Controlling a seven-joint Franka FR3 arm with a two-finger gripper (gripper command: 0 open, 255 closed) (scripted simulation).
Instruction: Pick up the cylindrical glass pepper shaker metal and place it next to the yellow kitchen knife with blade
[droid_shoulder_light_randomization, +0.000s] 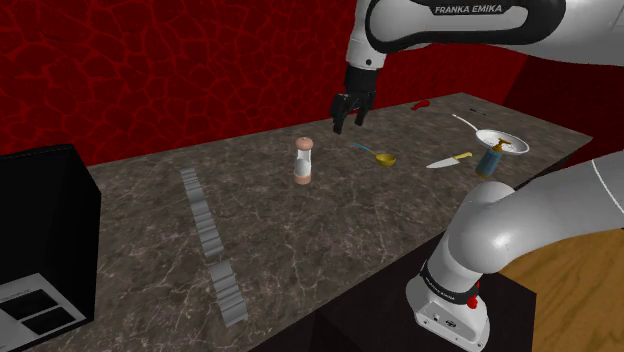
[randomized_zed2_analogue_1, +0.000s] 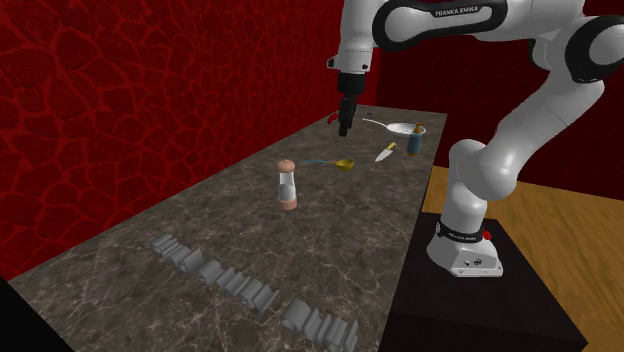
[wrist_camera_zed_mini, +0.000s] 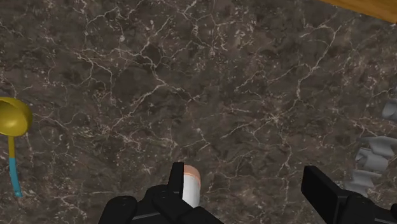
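Black gripper (droid_shoulder_light_randomization: 349, 118) hangs above a dark marble counter (droid_shoulder_light_randomization: 150, 230), its fingers spread apart and holding nothing. In the shoulder view the pepper shaker (droid_shoulder_light_randomization: 302, 160) stands upright on the counter at the gripper's seven o'clock, untouched. The yellow-handled knife (droid_shoulder_light_randomization: 450, 160) lies well apart, at the shaker's three o'clock

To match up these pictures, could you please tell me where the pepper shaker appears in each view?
Shoulder view: the shaker stands upright near the picture's centre.
Second exterior view: the shaker stands just left of centre.
Wrist view: the shaker shows between the open gripper's fingers, close beside one.
Shared landmark: the yellow spoon lying nearby.
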